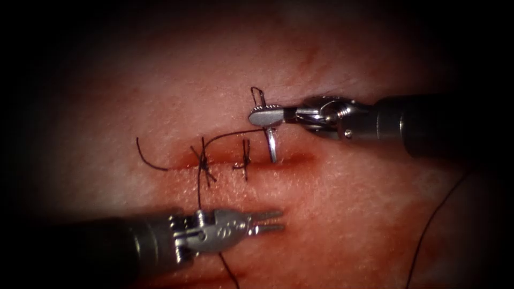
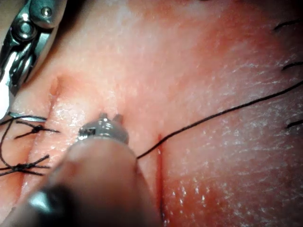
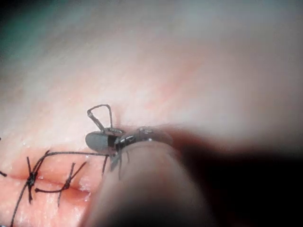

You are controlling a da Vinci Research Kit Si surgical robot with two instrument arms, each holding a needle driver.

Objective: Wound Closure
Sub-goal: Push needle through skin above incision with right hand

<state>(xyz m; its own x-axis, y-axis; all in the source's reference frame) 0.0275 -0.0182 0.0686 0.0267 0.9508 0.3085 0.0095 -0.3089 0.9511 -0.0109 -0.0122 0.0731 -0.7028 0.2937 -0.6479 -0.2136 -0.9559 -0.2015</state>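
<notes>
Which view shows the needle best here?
The endoscope view: the needle stands across the right claw, gripped mid-curve, its tip at the cut. The right wrist view catches its looped thread end above the claw. The left wrist view shows just a sliver.

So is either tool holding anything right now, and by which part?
The right tool grips the needle around mid-curve, its tip at the cut. The left tool holds nothing.

pale pink pork-belly tissue point(image 1: 342, 214) carries a darker red line along its cut point(image 1: 289, 159) and red fluid point(image 2: 159, 179) in streaks. thin thread point(image 1: 428, 230) and its knots point(image 1: 204, 163) are black. curved steel needle point(image 1: 271, 142) and both tools' jaws gleam silver on dark grey shafts.
</notes>
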